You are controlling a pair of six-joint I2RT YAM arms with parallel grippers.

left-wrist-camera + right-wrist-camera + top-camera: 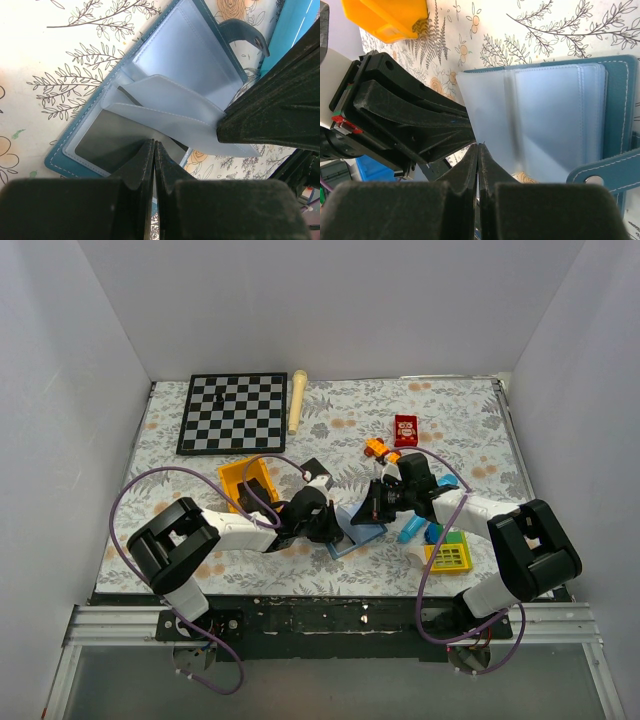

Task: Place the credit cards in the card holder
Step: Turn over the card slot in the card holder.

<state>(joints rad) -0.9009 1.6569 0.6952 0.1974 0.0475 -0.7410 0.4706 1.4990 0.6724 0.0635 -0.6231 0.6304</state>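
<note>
Open card holder (357, 533) lies on the bench (450, 410), centre of the top view — one dark credit card (110, 140) sits in its lower-left clear pocket. Left fingers (142, 160) are clenched just over that pocket; right fingers (467, 160) are clenched at the edge of a lifted sleeve (170, 107).

Card holder (366, 535) partly hidden under my left pincer (333, 524) and right pincer (360, 512); far edge cut off.

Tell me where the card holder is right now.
In the top view the card holder lies open near the table's front centre, between the left gripper and right gripper, right of the yellow bin.
</note>
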